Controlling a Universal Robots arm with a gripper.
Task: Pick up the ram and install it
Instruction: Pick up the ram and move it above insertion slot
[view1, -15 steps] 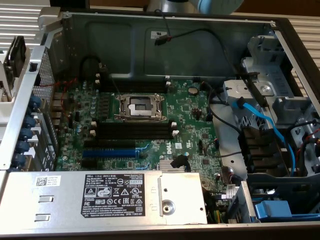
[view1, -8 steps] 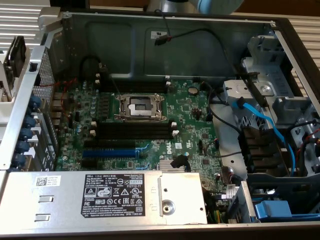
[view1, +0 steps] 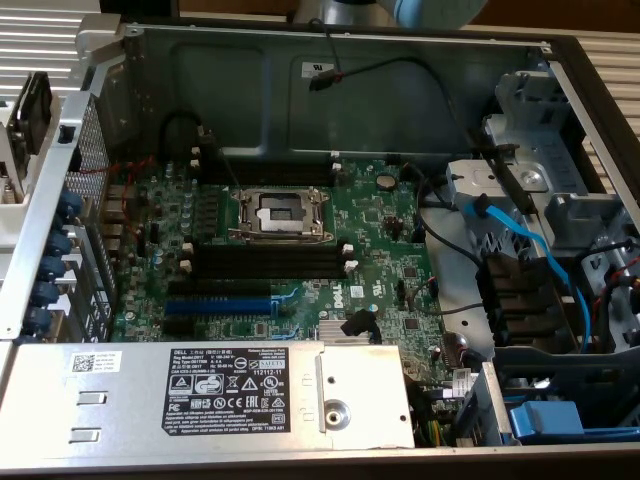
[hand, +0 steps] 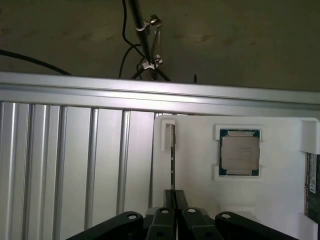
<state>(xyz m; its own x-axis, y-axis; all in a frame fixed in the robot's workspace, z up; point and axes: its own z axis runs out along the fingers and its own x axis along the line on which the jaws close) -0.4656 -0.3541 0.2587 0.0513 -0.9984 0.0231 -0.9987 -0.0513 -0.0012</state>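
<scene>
Exterior: high over case (view1: 300, 70). Wrist: past claw (hand: 174, 194), tray (hand: 200, 180).

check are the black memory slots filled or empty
Empty: the long black slots are bare, no stick in them. The memory stick stands on edge in the white tray, gripper shut on it.

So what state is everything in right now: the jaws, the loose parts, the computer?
gripper: jaws shut on the ram.
ram: standing on edge at the white tray, gripped at its near end.
processor: lying flat in its tray recess.
memory slots: empty, no stick in them.
computer case: open, motherboard exposed.
</scene>
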